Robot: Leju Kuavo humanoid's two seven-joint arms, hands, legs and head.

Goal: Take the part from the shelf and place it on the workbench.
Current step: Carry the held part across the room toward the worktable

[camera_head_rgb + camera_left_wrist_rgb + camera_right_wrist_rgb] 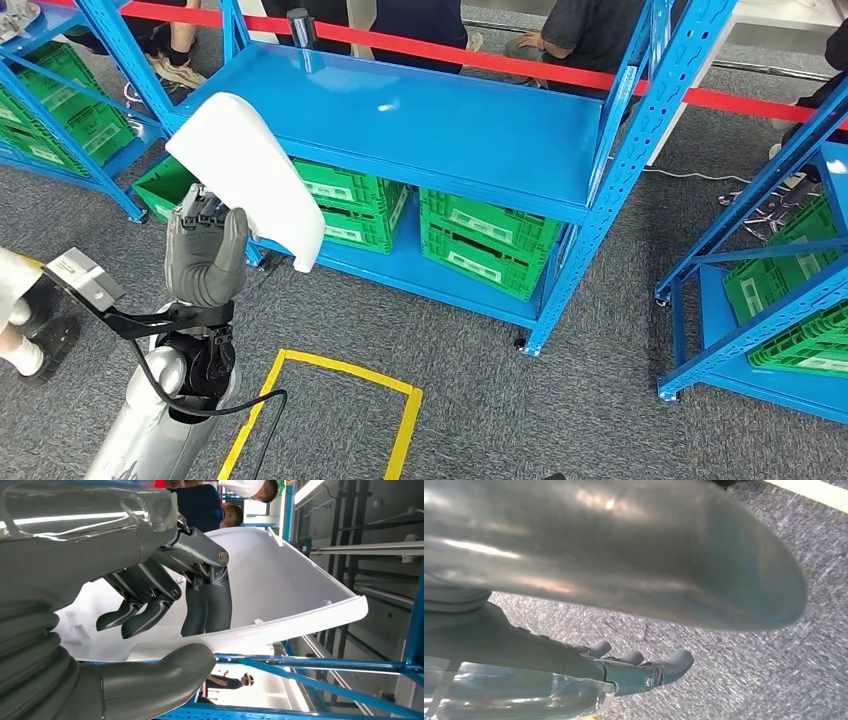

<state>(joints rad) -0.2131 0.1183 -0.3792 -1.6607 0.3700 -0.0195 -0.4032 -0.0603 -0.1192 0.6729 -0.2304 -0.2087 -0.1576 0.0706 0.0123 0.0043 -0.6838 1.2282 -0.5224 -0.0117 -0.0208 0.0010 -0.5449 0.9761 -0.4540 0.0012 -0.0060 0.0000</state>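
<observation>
So the left robot hand (206, 255) is gripping the white plastic panel (250, 170), thumb under its edge and dark fingers (207, 605) inside the curved shell, holding it up in the air at the front left corner of the blue shelf (420, 125). The right robot hand (634, 672) hangs over the grey carpet (734, 670), fingers curled in, nothing in it. Green crates (490, 240) sit on the lower shelf. Further back, people stand behind red tape (560, 65).
</observation>
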